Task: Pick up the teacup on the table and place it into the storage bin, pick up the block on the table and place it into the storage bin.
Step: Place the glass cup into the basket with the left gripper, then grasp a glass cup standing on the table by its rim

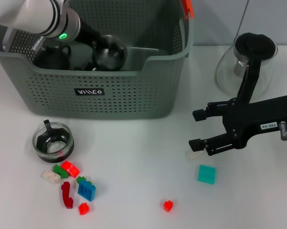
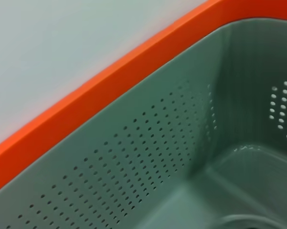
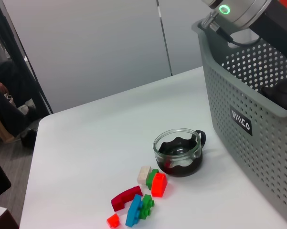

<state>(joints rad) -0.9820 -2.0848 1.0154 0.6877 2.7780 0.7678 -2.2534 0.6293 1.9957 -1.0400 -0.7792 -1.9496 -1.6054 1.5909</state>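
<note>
The grey-green storage bin (image 1: 110, 90) stands at the back left, also seen in the right wrist view (image 3: 248, 119). My left arm reaches down into it, and the left gripper (image 1: 104, 50) sits among dark shapes I cannot make out. The left wrist view shows the bin's perforated wall (image 2: 148, 157) and orange rim. A glass teacup (image 1: 53, 141) with a black handle stands on the table before the bin. Several blocks (image 1: 71, 183) lie just in front of it. My right gripper (image 1: 198, 129) hovers open at the right, above a small white block (image 1: 195, 154).
A teal block (image 1: 207, 174) and a small red block (image 1: 168, 205) lie on the table near the right gripper. A glass pot with a black lid (image 1: 248, 57) stands at the back right. The teacup (image 3: 178, 152) and the block cluster (image 3: 138, 195) also show in the right wrist view.
</note>
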